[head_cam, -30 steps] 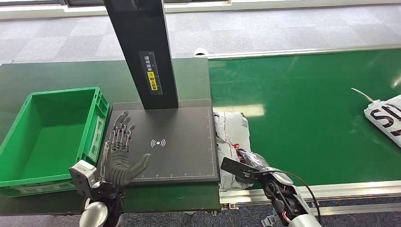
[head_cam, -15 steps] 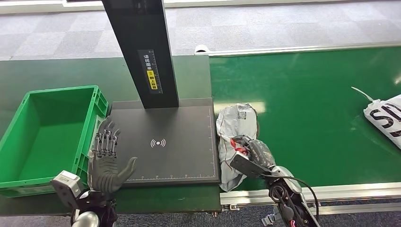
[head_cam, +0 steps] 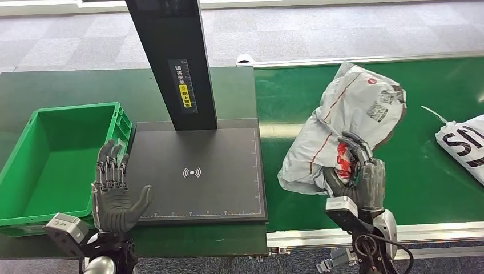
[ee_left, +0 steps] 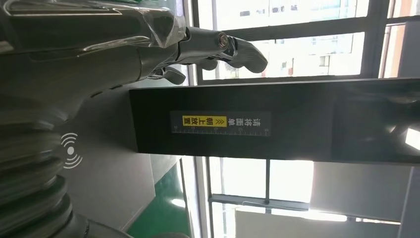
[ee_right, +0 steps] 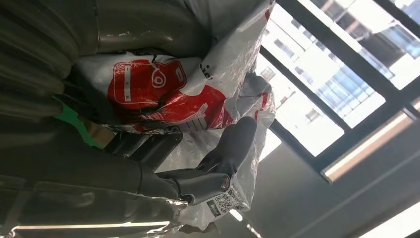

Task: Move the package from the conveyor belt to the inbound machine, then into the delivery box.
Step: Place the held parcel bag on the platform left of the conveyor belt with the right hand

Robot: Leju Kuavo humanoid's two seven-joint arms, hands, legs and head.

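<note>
My right hand (head_cam: 358, 181) grips a crumpled grey-white plastic package (head_cam: 348, 123) with red print and holds it up above the green conveyor belt (head_cam: 365, 91), right of the scanner. The right wrist view shows the package (ee_right: 163, 94) pressed against the palm with dark fingers (ee_right: 233, 148) wrapped over it. My left hand (head_cam: 114, 194) is raised with fingers spread and holds nothing, at the near left corner of the inbound machine's black scan plate (head_cam: 200, 171). The green delivery box (head_cam: 34, 200) stands empty to the left of the plate.
The machine's black column (head_cam: 174, 57) rises behind the plate, with a yellow label (ee_left: 220, 121). A second white package (head_cam: 465, 142) with black letters lies on the belt at the right edge. The belt's metal rail (head_cam: 434, 231) runs along the near side.
My right hand has lifted the package off the belt and swung it up and to the right. My left hand has drifted left and nearer, off the plate.
</note>
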